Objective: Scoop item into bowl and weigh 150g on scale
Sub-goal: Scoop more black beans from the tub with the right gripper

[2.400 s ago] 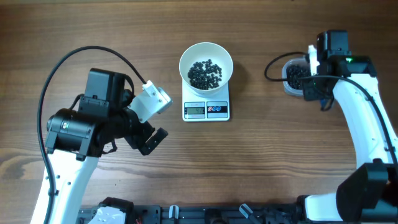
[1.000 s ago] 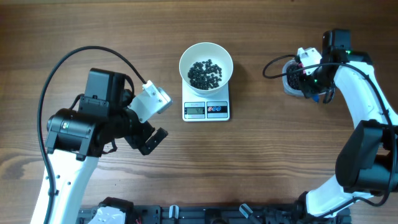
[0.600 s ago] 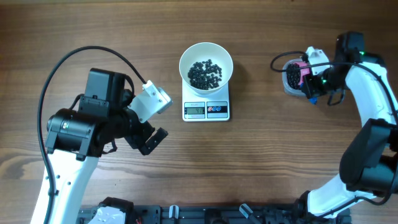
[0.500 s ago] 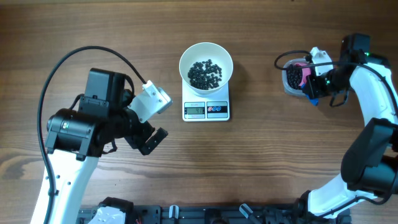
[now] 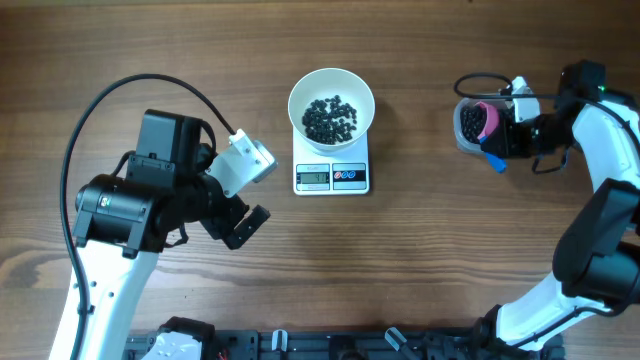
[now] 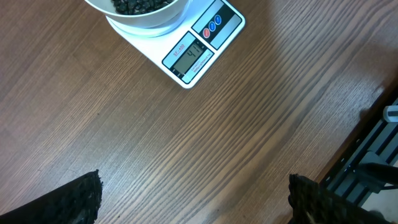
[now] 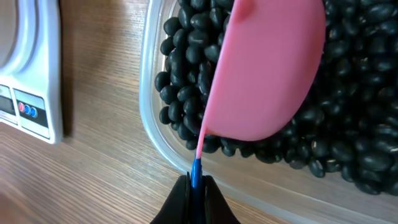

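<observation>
Your right gripper (image 7: 194,193) is clenched on the thin blue handle of the pink plastic scoop (image 7: 264,68), pinching it just above the rim of the clear rounded plastic tub (image 7: 149,118). The scoop's cup is inside the tub with its rounded back towards the wrist camera, over the glossy black beans (image 7: 348,124); you cannot tell how deep it sits. That arm runs up the bench's (image 5: 420,260) right edge, with its wrist turned inward so the gripper points towards the bench's middle.

The round white bowl (image 5: 300,95) stands on the small white rectangular digital scale (image 5: 331,177) near the middle of the far edge, well apart from the tub, and holds a shallow heap of beans (the display is lit, and reads about 41).

Your left gripper (image 6: 194,199) is spread wide and holds nothing. Its arm is folded over the left half of the bench, aimed at the scale.
</observation>
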Tool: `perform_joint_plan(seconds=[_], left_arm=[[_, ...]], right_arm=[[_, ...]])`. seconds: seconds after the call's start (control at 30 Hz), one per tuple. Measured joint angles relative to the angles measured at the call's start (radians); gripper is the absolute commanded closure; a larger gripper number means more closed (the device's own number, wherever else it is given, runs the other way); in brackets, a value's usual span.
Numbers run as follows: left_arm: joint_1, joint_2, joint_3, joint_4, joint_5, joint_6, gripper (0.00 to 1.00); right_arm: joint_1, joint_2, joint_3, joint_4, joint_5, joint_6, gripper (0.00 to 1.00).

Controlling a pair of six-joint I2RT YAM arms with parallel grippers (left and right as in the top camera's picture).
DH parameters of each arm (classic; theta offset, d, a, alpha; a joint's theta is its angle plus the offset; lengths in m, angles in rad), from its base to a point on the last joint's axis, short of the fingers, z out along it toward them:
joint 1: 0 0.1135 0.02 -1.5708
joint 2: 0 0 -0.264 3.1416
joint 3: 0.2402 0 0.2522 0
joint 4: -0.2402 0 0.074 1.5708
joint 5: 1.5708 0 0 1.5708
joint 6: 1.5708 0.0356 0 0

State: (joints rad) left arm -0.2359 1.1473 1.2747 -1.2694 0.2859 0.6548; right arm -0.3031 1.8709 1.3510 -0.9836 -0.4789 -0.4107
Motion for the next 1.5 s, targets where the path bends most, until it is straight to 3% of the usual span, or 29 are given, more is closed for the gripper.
perform_joint_plan(seconds=[0.33,0.93,1.5], left_arm=[[0.000,0.000,0.000,0.000,0.000,0.000,0.00],[0.000,0.000,0.000,0.000,0.000,0.000,0.00],[0.000,0.000,0.000,0.000,0.000,0.000,0.00]], right_arm=[[-0.104,0.031,-0.002,-0.003,-0.144,0.104,0.96],[-0.288,0.059,-0.017,-0.026,-0.343,0.123,0.96],[-0.303,0.059,-0.018,-0.097,-0.570,0.126,0.96]])
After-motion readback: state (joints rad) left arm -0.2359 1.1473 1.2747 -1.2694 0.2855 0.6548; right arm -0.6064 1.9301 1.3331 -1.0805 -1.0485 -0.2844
